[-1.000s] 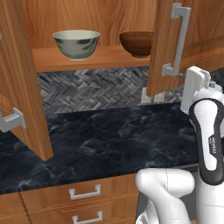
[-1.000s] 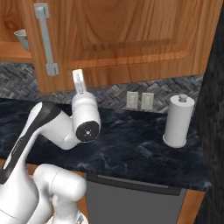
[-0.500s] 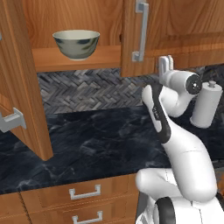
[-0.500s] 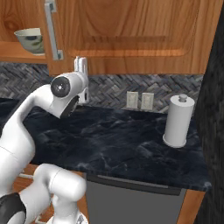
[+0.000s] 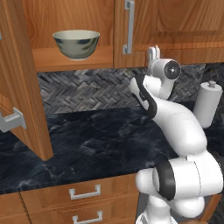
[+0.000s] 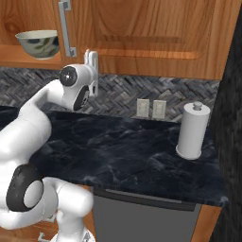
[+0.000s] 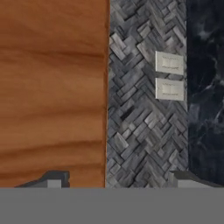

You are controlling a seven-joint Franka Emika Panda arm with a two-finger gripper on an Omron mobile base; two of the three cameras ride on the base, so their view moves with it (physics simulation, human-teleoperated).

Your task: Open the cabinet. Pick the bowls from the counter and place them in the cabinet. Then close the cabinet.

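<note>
Gripper (image 5: 152, 52) stands at about one o'clock in the left base view, pointing up at the lower edge of the cabinet (image 5: 175, 26), just right of the right door's handle (image 5: 128, 27). In the hand view its fingertips (image 7: 54, 179) are spread wide, with nothing between them. The right door is shut; the left door (image 5: 19, 83) hangs open at nine o'clock. Cream-green bowl (image 5: 76, 43) sits on the shelf (image 5: 72, 61) at eleven o'clock, above the counter (image 5: 96, 140). Paper towel roll (image 6: 193, 130) stands at three o'clock.

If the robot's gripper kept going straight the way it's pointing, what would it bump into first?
Probably the grey tiled wall, just below the bottom edge of the cabinet door. The gripper sits at that edge, so it may graze the wood first.
</note>
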